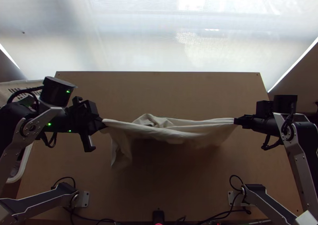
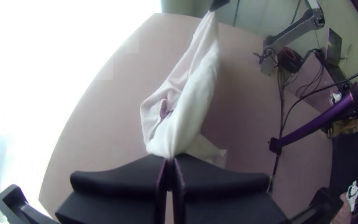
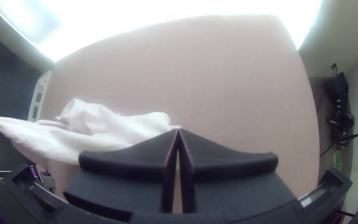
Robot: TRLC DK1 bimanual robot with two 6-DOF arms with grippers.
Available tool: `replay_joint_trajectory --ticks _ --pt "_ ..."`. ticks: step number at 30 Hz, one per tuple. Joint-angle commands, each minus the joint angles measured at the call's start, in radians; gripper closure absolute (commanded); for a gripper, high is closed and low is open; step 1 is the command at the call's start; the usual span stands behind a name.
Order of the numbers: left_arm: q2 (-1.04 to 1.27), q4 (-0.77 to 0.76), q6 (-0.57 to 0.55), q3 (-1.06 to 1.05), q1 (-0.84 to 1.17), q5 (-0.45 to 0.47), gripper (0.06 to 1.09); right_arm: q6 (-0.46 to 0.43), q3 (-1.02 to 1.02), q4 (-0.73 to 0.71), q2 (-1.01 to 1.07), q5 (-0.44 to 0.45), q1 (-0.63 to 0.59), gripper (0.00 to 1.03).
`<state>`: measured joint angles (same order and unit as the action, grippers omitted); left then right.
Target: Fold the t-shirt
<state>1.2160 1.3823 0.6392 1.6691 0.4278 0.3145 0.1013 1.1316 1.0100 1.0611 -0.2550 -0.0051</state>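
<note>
Top view: shows the left arm (image 1: 14, 151) bent outward from its base at the lower left, then angled up the picture and turned inward. Ends there in the left gripper (image 1: 103, 123), pointed toward the middle of the table (image 1: 179, 94). Shows the right arm (image 1: 297, 161) in a near mirror of that bend, with the right gripper (image 1: 235, 121) aimed inward at a like height in the picture. Stretched between both, above the table: the t-shirt (image 1: 171, 133), sagging a little, with a bunched part near its middle and a loose flap hanging near the left gripper. Left wrist view: shows fingers (image 2: 125, 174) pressed together on gathered cloth. Right wrist view: likewise shows fingers (image 3: 228, 161) closed, with a corner pinched at the tips.
</note>
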Motion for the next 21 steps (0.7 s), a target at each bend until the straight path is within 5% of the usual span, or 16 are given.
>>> replay_joint_trajectory --ticks 1,7,21 --pt "-0.026 -0.035 0.119 -0.028 -0.126 0.006 1.05 0.029 -0.013 -0.042 0.030 -0.003 -0.009 1.00" --pt "-0.072 -0.120 0.169 -0.115 -0.159 -0.002 1.05 0.049 0.042 -0.083 0.083 -0.003 -0.049 1.00" --pt "-0.362 -0.198 0.410 -0.674 -0.034 -0.025 1.05 -0.043 -0.188 -0.083 0.135 -0.001 0.142 1.00"
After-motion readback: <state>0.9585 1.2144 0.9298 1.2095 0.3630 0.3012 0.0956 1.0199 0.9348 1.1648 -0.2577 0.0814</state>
